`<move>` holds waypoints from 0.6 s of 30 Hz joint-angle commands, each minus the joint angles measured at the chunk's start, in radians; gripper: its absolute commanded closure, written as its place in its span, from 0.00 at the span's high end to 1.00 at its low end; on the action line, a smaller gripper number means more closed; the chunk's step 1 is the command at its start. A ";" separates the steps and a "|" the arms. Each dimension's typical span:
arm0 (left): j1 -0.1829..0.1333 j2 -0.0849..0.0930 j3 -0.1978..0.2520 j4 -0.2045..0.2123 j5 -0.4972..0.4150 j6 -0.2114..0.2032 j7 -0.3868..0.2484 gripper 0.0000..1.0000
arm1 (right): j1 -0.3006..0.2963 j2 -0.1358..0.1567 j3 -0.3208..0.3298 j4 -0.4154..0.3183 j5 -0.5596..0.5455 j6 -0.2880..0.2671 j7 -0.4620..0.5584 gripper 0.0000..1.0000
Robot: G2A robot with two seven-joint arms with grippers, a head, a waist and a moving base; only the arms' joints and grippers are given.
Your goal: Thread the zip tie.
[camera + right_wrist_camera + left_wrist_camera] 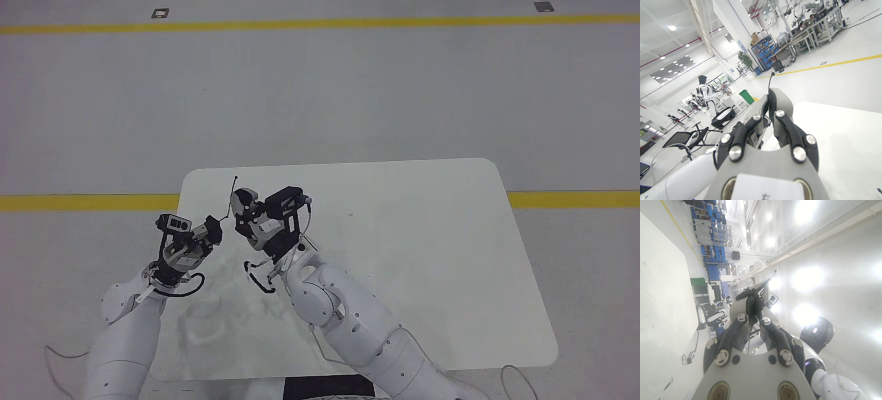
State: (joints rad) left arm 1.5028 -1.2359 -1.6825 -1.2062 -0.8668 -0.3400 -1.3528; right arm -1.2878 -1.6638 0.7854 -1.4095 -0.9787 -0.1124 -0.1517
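We are seeing the right arm (338,318) hanging over the near left part of the white counter (430,260). Its right jaws are pinching the zip tie (770,83) tight, with the pads pressed together on the black strap. The strap is sticking straight out past the jaw tips and ending in a small square head (773,73), which is hanging free in the air above the counter. From above, the zip tie is showing as a thin dark line running from the right jaws toward the counter's far edge.

The left arm (125,330) is holding its left jaws just beside the right jaws, on their near left side, above the counter's left edge. The left jaws are standing drawn together. Dark shapes are crowding their tips, so we are not able to tell whether they are gripping any part of the strap. In the left wrist view the head end of the zip tie is poking out beyond those tips.

A yellow line (300,24) is running across the floor beyond the counter, and a green bin (746,97) is standing on the floor farther off.
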 commanded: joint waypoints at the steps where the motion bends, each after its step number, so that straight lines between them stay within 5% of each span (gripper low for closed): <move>1: 0.000 0.000 0.000 0.000 0.000 0.000 0.000 0.00 | -0.001 0.000 0.001 0.001 -0.001 0.001 0.000 0.00; 18: 0.000 0.000 0.000 0.000 0.000 0.000 0.000 0.00 | -0.007 0.000 -0.006 0.001 -0.022 0.011 0.001 0.00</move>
State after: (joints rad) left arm 1.5028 -1.2359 -1.6825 -1.2062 -0.8668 -0.3400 -1.3528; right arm -1.2934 -1.6641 0.7809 -1.4085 -0.9988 -0.1022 -0.1515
